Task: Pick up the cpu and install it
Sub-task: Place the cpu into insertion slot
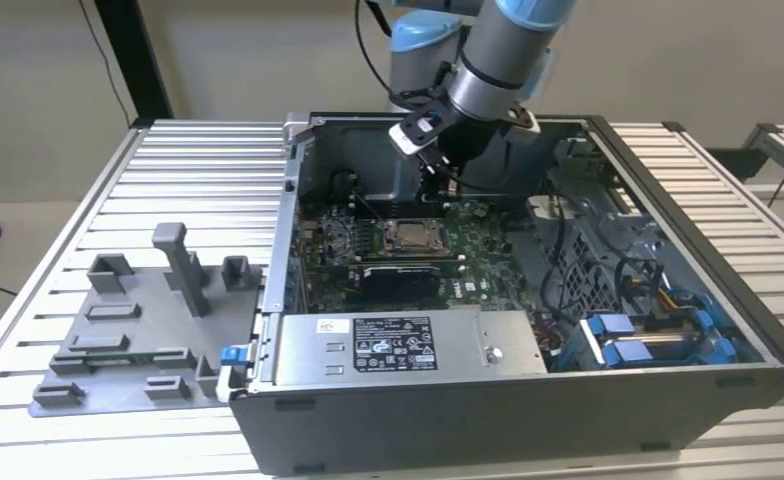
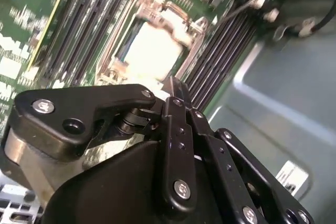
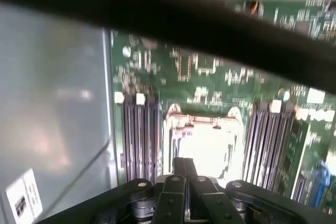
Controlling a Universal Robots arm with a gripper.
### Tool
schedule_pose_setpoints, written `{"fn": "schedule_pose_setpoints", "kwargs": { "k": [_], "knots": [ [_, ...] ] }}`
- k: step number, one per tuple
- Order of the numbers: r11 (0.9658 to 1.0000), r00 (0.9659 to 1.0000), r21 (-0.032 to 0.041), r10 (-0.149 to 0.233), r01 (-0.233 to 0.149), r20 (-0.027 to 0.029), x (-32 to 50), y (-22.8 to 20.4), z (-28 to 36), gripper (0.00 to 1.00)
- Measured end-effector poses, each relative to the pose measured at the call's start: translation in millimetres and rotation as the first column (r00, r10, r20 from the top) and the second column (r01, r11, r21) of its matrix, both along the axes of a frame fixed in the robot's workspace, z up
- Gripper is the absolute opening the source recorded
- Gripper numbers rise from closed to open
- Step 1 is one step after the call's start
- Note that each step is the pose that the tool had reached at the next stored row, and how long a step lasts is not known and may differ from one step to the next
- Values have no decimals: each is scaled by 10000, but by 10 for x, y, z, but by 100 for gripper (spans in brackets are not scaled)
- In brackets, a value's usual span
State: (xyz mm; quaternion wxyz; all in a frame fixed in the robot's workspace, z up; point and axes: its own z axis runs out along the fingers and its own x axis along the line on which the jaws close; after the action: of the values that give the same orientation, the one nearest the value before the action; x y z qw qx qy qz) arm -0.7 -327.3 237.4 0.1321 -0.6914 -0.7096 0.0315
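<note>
The cpu, a small square chip with a silvery top, lies flat inside the metal-framed socket on the green motherboard of the open computer case. It appears bright in both wrist views, between rows of dark memory slots. My gripper hangs just beyond the socket's far edge, a little above the board. In both wrist views its black fingertips meet with nothing between them.
A grey plastic tray with upright posts sits on the slatted table at the exterior view's left. Inside the case, a power supply box lies near the front and blue drive brackets with cables at the right. The case walls enclose the gripper.
</note>
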Motion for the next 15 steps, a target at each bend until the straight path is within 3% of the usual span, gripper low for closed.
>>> {"fn": "schedule_pose_setpoints", "kwargs": {
  "k": [4, 9, 15],
  "knots": [
    [10000, 10000, 0, 1, -1, 0, -180, 2, -19, 0],
    [10000, 10000, -46, -6, 6, 0, -343, 2, -100, 0],
    [9999, 10000, -150, -7, 7, 4, -402, 1, -199, 0]
  ]
}}
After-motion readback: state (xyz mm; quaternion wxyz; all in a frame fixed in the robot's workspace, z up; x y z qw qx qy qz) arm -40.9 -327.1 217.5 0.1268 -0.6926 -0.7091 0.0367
